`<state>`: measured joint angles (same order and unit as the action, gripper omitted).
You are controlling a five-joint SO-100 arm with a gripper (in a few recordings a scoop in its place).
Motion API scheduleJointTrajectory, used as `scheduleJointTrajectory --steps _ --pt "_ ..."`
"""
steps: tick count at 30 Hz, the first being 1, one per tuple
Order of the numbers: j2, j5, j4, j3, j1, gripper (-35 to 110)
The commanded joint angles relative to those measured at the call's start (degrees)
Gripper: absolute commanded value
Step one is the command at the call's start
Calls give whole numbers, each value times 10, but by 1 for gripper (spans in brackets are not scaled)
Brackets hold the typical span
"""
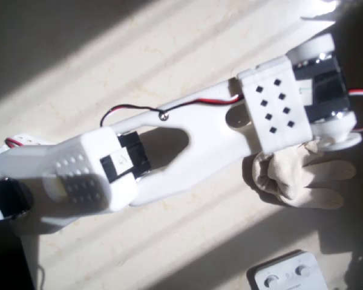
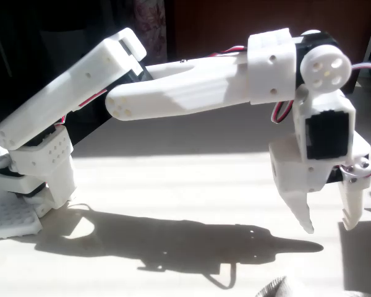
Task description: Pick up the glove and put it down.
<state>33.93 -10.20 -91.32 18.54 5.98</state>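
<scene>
Gripper (image 2: 329, 226): fingers spread apart, empty, tips pointing down above the table (image 2: 173, 185)
Glove (image 1: 302, 176): lying flat on the table; partly under the arm's head in the overhead view

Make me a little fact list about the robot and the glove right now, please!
Robot arm: white, stretched out over the table
Gripper: pointing down, above the table in the fixed view
Jaws: open, nothing between them
Glove: cream, lying on the table, partly under the gripper head in the overhead view
Glove held: no
White device with round buttons: at the bottom edge of the overhead view, apart from the glove
Light: bright sun stripes and dark shadows
</scene>
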Motion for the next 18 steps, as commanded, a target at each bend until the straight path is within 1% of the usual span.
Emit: scheduleJointTrajectory --steps 1,18 --pt "5 -4 8 -11 11 0" --pt "8 -3 3 -10 3 2"
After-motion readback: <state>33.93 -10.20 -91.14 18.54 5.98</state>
